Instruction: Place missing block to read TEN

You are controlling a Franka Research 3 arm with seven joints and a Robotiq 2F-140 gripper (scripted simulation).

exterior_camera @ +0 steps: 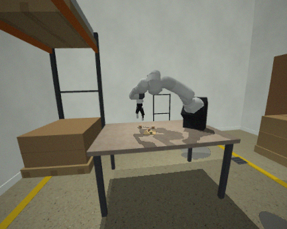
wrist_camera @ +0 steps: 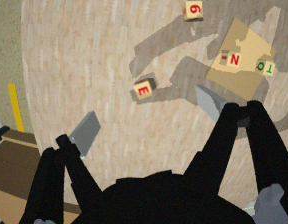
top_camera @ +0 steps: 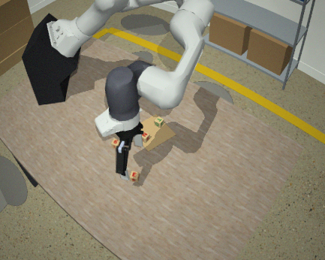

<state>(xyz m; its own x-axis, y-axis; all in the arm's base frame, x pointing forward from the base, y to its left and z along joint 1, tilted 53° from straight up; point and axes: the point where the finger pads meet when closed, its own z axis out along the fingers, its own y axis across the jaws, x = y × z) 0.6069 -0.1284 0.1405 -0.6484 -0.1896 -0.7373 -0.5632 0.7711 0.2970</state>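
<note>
The tan mat lies near the middle of the table. On it sit the T block and the N block, about one block width apart; in the wrist view the N block and the T block are at the upper right on the mat. The E block lies on the bare table off the mat, red letter on top, and shows in the wrist view. A fourth block with a red 6 or 9 lies off the mat. My gripper is open and empty, high above the table, roughly over the E block.
The robot's black base stands at the table's far corner. A large cardboard box sits beside the table, and shelves with boxes stand behind it.
</note>
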